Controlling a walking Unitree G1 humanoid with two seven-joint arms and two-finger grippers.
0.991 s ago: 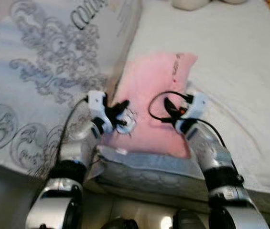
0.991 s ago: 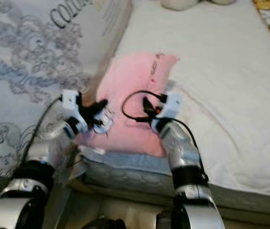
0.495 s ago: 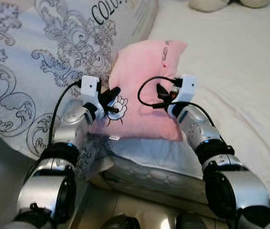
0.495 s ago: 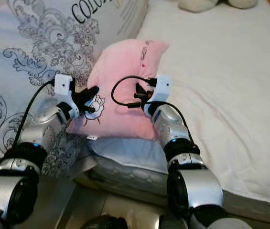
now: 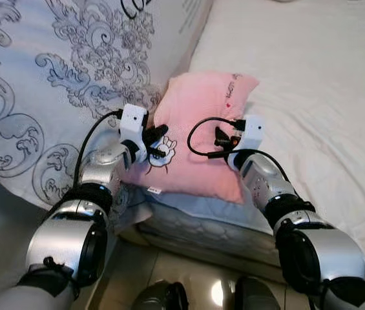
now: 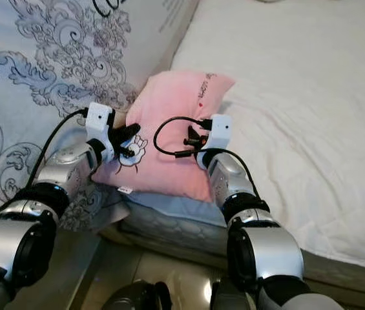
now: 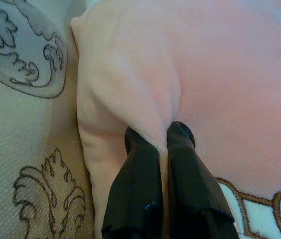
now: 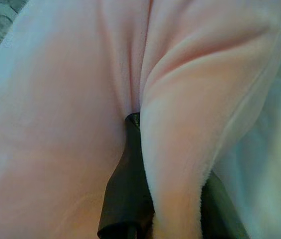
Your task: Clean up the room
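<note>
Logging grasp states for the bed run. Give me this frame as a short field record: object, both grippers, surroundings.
object: pink pillow, lying at the near edge of the white mattress
left gripper: shut on a pinched fold at the pillow's left side
right gripper: shut on a fold at the pillow's right side
neighbour: grey-patterned duvet against the pillow's left edge
pillow marking: cartoon patch beside the left gripper

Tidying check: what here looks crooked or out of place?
The pink pillow lies askew at the mattress corner against the patterned quilt, pinched by left claw and right claw.
</note>
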